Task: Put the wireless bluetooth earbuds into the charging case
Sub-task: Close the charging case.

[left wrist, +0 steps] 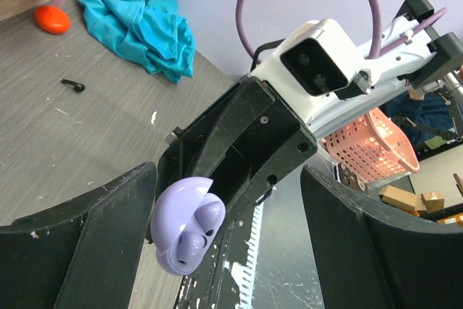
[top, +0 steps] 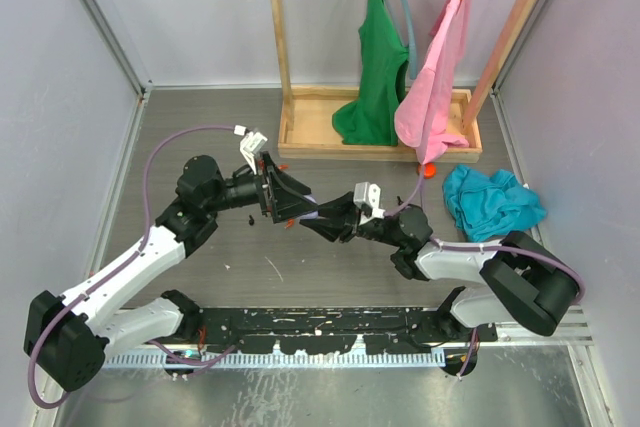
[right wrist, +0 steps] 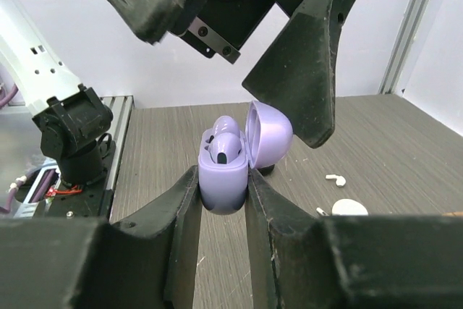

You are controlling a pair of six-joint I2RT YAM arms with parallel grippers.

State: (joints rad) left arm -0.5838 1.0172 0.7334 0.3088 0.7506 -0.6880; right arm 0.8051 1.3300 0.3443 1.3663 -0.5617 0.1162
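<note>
I see the grey wood-grain surface (top: 340, 282) carrying a wooden rack base (top: 300, 137) at its far edge, an orange ball (top: 429, 170) just beside it, a crumpled teal cloth (top: 490, 202) on the right, a black earbud (left wrist: 72, 85) lying loose, and a white earbud (right wrist: 334, 177) near a white disc (right wrist: 349, 208).

Top external: high, behind arm bases (top: 170, 312), aimed down and forward over whole counter (top: 330, 277); far off.
Left wrist: close in, sighted along left tool (left wrist: 228, 171) toward counter's right side.
Right wrist: close in, low, sighted along right tool (right wrist: 223, 179) toward counter's left side.
Shared by both wrist views: charging case (left wrist: 184, 229).
Shared by top and left wrist: teal cloth (top: 490, 202).
</note>
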